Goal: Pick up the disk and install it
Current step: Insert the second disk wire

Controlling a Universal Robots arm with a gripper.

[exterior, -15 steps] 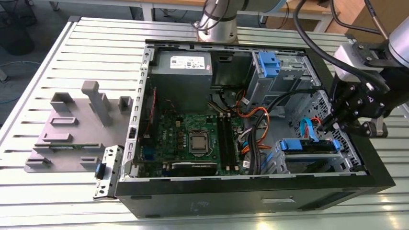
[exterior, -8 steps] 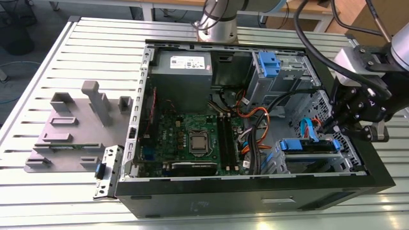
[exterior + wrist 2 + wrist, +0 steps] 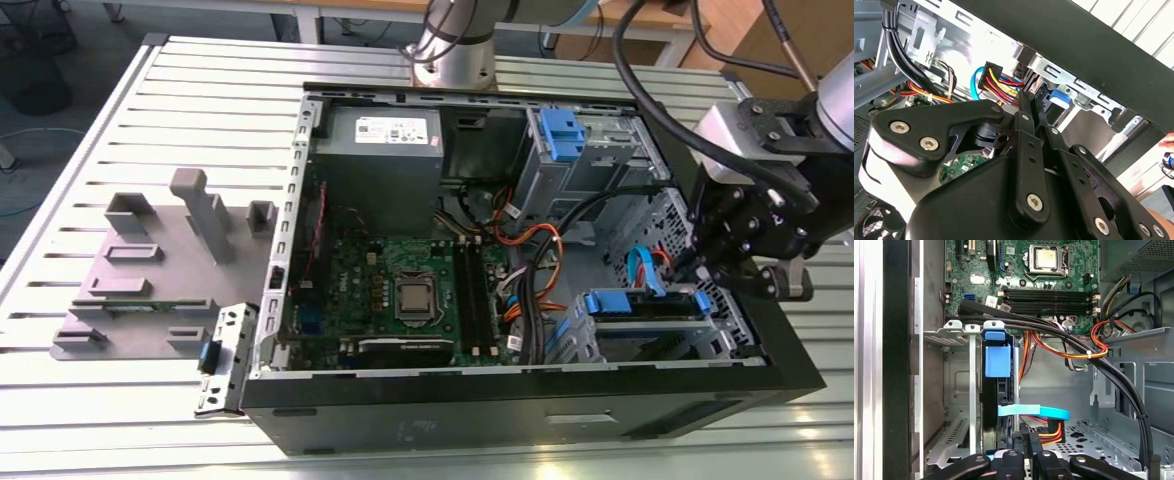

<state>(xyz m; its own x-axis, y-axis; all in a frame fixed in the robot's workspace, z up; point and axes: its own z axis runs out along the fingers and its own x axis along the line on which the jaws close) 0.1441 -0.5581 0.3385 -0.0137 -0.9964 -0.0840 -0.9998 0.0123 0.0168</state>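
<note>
The disk (image 3: pixel 996 390) stands on edge in the computer case's (image 3: pixel 534 400) drive cage, blue tab up, at three o'clock from the processor (image 3: pixel 416 297). The hand (image 3: pixel 747 270) hovers beside it; its grip I can't tell.

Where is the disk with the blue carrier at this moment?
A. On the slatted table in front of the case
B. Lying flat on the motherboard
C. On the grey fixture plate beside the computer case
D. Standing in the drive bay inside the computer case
D: in the first wrist view the disk stands on edge in the drive bay, just beyond the gripper.
</note>
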